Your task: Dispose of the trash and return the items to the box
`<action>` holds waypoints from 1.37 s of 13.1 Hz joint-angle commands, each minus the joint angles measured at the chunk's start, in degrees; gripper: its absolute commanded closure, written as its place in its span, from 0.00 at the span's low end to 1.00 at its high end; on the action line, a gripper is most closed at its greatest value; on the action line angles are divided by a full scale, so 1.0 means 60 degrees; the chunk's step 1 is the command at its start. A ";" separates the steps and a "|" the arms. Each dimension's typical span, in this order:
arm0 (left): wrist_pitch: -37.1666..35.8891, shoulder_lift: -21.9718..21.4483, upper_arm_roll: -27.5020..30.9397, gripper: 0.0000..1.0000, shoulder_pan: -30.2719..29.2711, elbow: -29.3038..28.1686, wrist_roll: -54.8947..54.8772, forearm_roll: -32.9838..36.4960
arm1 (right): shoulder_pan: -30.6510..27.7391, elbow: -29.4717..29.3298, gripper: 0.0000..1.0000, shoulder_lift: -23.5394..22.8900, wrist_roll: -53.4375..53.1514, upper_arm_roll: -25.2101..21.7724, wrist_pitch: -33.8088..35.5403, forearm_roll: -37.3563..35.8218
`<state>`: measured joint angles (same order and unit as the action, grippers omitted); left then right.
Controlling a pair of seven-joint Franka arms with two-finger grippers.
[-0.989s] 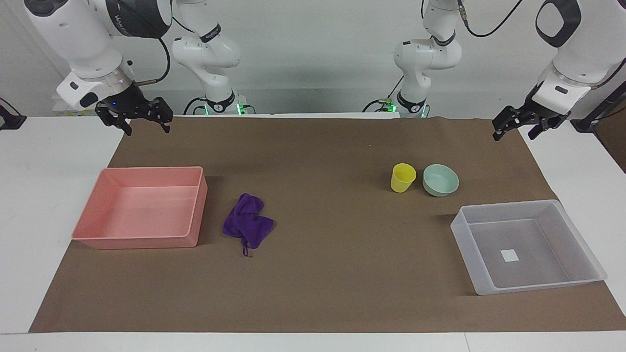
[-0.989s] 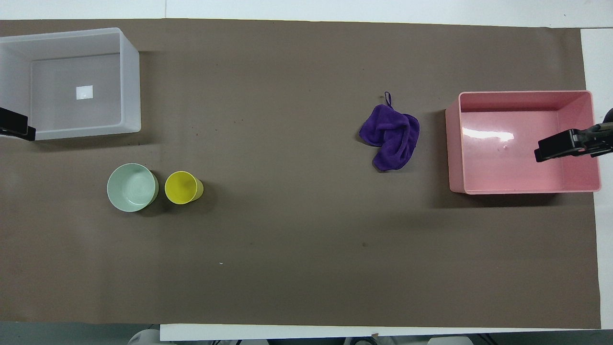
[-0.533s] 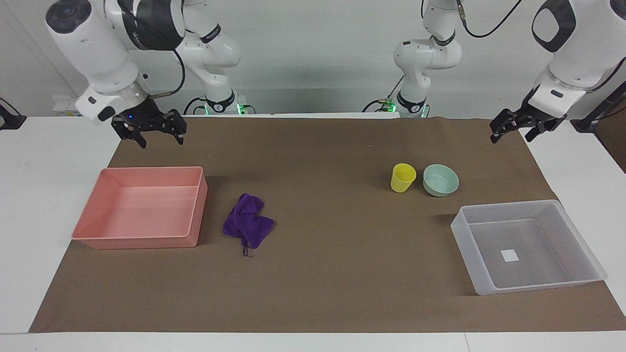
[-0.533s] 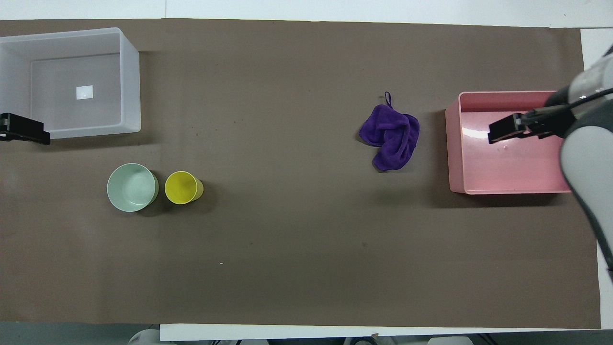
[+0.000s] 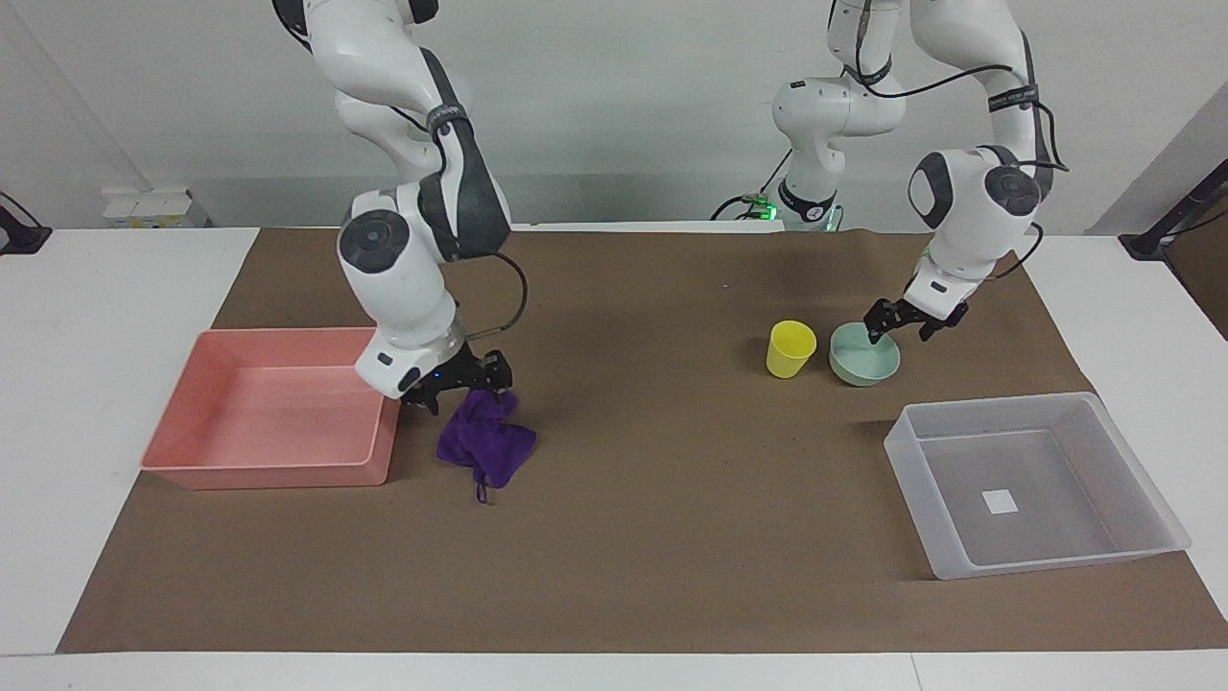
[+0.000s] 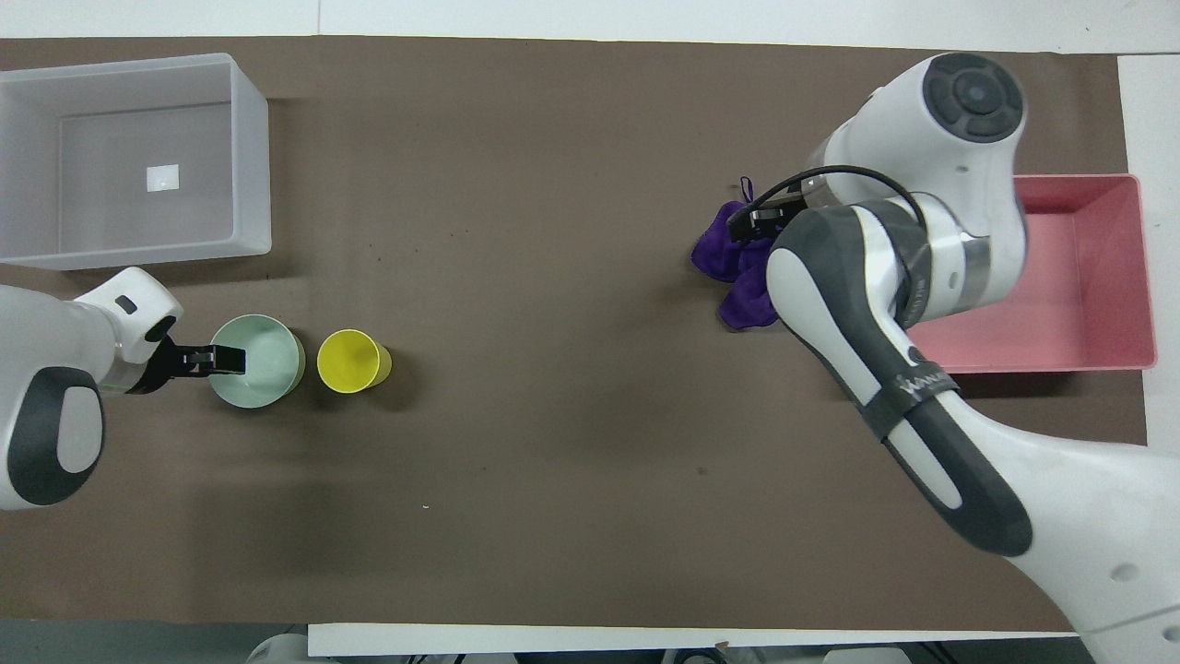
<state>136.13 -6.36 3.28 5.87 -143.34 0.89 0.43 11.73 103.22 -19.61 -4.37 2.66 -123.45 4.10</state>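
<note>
Here, closest to the robots, I have the mint-green bowl [image 5: 864,353] beside the yellow cup [image 5: 791,348], the two just about touching, the cup toward the table's middle. My left gripper [image 5: 903,324] sits right at the bowl's rim on the side nearer the left arm's end; its fingers look parted, one over the bowl's inside and one outside the wall, but I would not say they have closed on it, and I judge a rim pinch is what this arm needs next. Farther out lies the purple cloth [image 5: 484,440], crumpled, its loop tag pointing away from the robots, just beside the pink tray [image 5: 269,465]. My right gripper [image 5: 459,382] is hovering over the cloth — fingers spread, tips well above the fabric, nothing lifted yet. The cloth lies directly below that hand, so the coming move looks like a straight descent, then a closing pinch. Farthest, at the left arm's end, stands the translucent box [image 5: 1036,566] — holding nothing, well apart from bowl and cup.
</note>
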 commanded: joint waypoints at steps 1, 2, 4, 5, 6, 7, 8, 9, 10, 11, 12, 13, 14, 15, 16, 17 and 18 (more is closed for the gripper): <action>0.0748 0.0079 0.0054 1.00 0.0194 -0.0280 0.0247 -0.0086 | -0.0036 0.0447 0.08 -0.0436 -0.0063 -0.0004 -0.0925 0.0123; 0.0749 0.0108 0.0054 1.00 0.0179 -0.0236 0.0218 -0.0086 | -0.0007 0.0622 0.23 -0.0583 -0.0063 -0.0004 -0.1262 0.0108; 0.0225 0.0196 0.0054 1.00 0.0106 0.0318 0.0188 -0.0086 | -0.0051 0.0639 0.64 -0.0629 -0.0062 -0.0004 -0.1092 0.0108; -0.0591 0.0168 0.0083 1.00 0.0077 0.0944 0.0174 -0.0086 | -0.0036 0.0595 0.79 -0.0614 -0.0092 -0.0018 -0.0857 0.0108; -0.1687 0.0080 0.0084 1.00 0.0062 0.1719 0.0159 -0.0086 | -0.0080 0.0537 0.88 -0.0599 -0.0121 -0.0018 -0.0739 0.0108; -0.2945 0.0065 0.0084 1.00 0.0047 0.2728 0.0159 -0.0086 | -0.0095 0.0507 0.96 -0.0527 -0.0136 -0.0018 -0.0694 0.0108; -0.4045 0.0166 0.0084 1.00 0.0018 0.3825 0.0145 -0.0086 | -0.0124 0.0391 0.99 -0.0366 -0.0136 -0.0033 -0.0404 0.0108; -0.4810 0.0370 0.0084 1.00 -0.0069 0.4851 0.0159 -0.0101 | -0.0182 0.0216 1.00 -0.0162 -0.0136 -0.0048 -0.0009 0.0108; -0.5369 0.1025 0.0084 1.00 -0.0244 0.5964 0.0145 -0.0173 | -0.0270 0.0113 1.00 0.0087 -0.0136 -0.0062 0.0328 0.0094; -0.5302 0.1437 0.0084 1.00 -0.0434 0.6628 0.0115 -0.0537 | -0.0372 0.0082 1.00 0.0423 -0.0136 -0.0062 0.0621 0.0036; -0.4910 0.1819 0.0084 1.00 -0.0596 0.7026 0.0130 -0.1004 | -0.0504 0.0082 1.00 0.0731 -0.0136 -0.0077 0.0813 0.0006; -0.4224 0.2475 0.0098 1.00 -0.0699 0.7305 0.0130 -0.1125 | -0.0723 0.0053 1.00 0.1053 -0.0121 -0.0063 0.1148 -0.0009; -0.3507 0.3062 0.0098 1.00 -0.0744 0.7497 0.0130 -0.1126 | -0.0870 0.0024 1.00 0.1346 -0.0121 -0.0077 0.1471 -0.0023; -0.2876 0.3546 0.0098 1.00 -0.0787 0.7571 0.0130 -0.1141 | -0.1060 -0.0049 1.00 0.1581 -0.0092 -0.0077 0.1720 -0.0024; -0.2638 0.4030 0.0098 1.00 -0.1020 0.7789 0.0130 -0.1083 | -0.1250 -0.0224 1.00 0.1757 -0.0077 -0.0092 0.2086 -0.0038; -0.2621 0.4455 0.0084 1.00 -0.1341 0.8430 0.0101 -0.1068 | -0.1383 -0.0472 1.00 0.1875 -0.0019 -0.0106 0.2553 -0.0053; -0.2693 0.4909 0.0084 1.00 -0.1432 0.9060 0.0100 -0.1068 | -0.1659 -0.0576 1.00 0.2021 0.0083 -0.0106 0.2906 -0.0053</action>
<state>121.48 17.08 4.12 -0.32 -98.22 1.63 -5.17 4.13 101.12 -8.80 -4.46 1.65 -109.46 4.03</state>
